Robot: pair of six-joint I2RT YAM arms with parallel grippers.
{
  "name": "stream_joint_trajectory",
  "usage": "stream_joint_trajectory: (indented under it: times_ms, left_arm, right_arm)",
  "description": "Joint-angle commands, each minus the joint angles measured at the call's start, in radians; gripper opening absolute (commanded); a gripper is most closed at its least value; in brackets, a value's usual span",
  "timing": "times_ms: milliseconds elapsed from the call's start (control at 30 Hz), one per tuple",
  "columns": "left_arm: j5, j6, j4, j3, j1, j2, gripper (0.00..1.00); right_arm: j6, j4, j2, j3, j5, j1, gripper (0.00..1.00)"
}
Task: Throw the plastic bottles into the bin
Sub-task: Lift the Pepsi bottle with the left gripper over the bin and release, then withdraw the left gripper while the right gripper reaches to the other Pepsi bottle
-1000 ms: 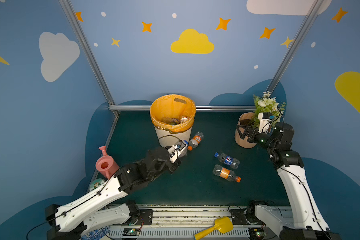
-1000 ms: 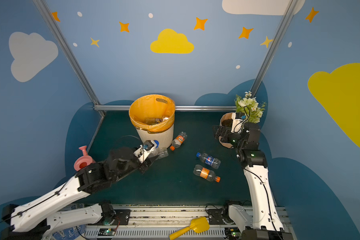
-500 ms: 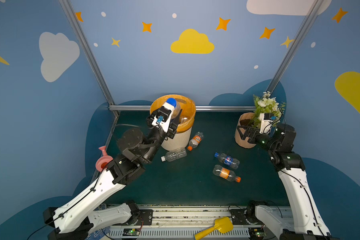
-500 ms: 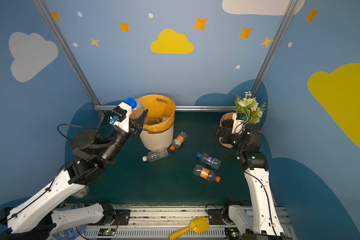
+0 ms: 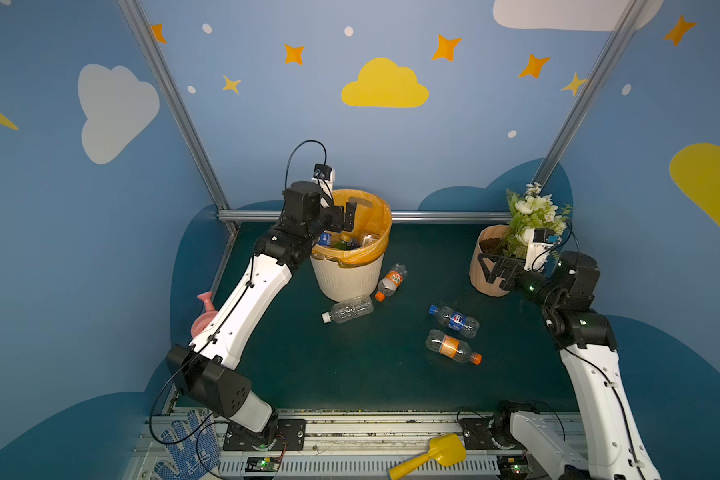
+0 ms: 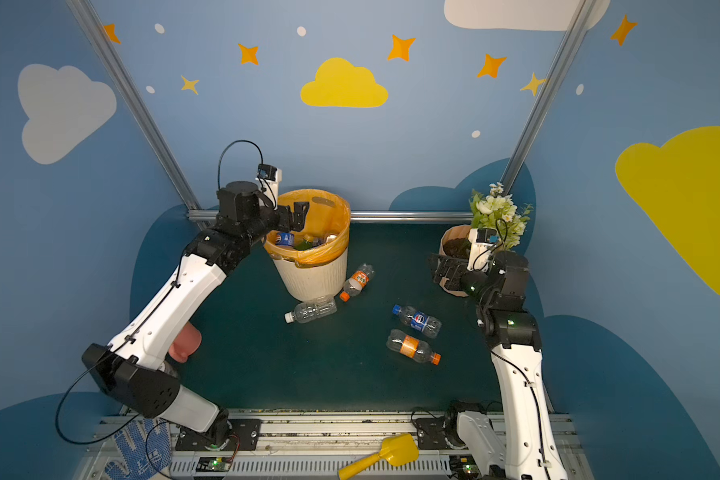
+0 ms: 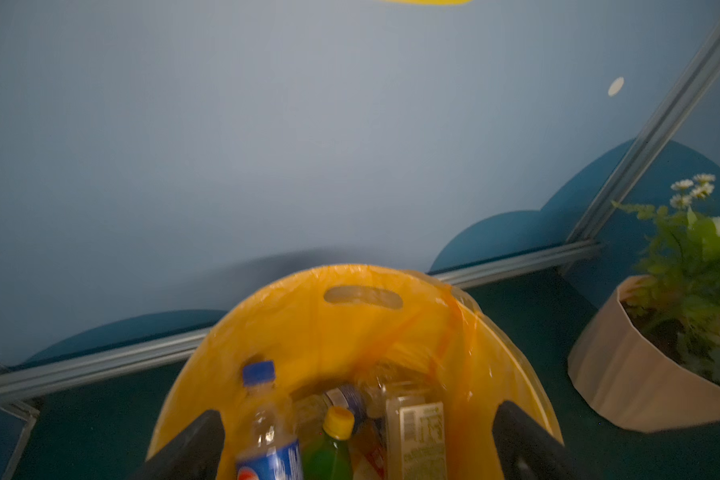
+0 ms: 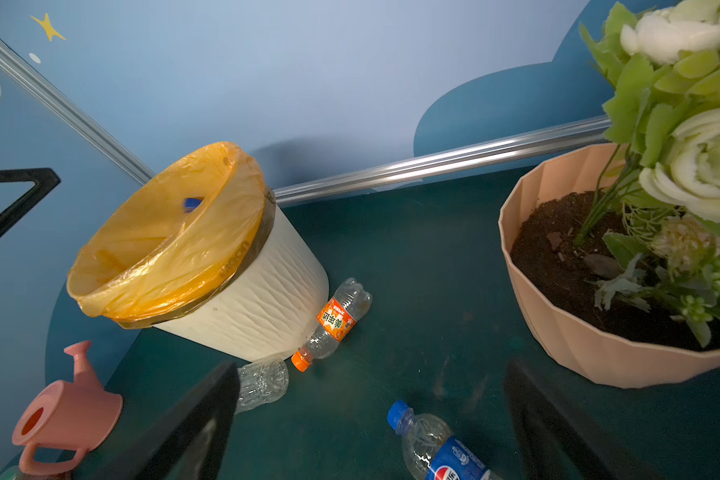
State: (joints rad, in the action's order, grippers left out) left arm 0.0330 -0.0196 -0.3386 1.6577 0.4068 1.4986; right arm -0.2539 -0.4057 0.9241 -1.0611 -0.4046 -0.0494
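Green counter (image 5: 350, 374): at its back edge the left claw (image 5: 341, 220) is held spread over the bin (image 5: 350, 278), a blue-capped bottle (image 7: 267, 419) seemingly loose inside; right claw (image 5: 491, 270) likewise spread.

You are looking into a booth with pale blue walls (image 5: 267, 137), painted with a yellow cloud (image 5: 385, 85), a white cloud (image 5: 113, 112), orange stars (image 5: 445, 46) and small white dots. Darker blue hill shapes (image 5: 474, 199) run along the foot of the walls. Two silver metal posts (image 5: 175, 108) slant up from the back corners, joined by a silver rail (image 5: 445, 216) at floor level. Your floor (image 5: 350, 374) is dark green matting, softly and evenly lit
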Motion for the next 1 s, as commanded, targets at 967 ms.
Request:
stream_joint_trajectory:
  times_ms: [967]
  left_arm:
    - [0.246,0.361,0.107,-0.929,0.161,-0.764,1.0]
  right_arm:
    - [0.061,-0.197,0.251,0.144,0.179,0.084,0.95]
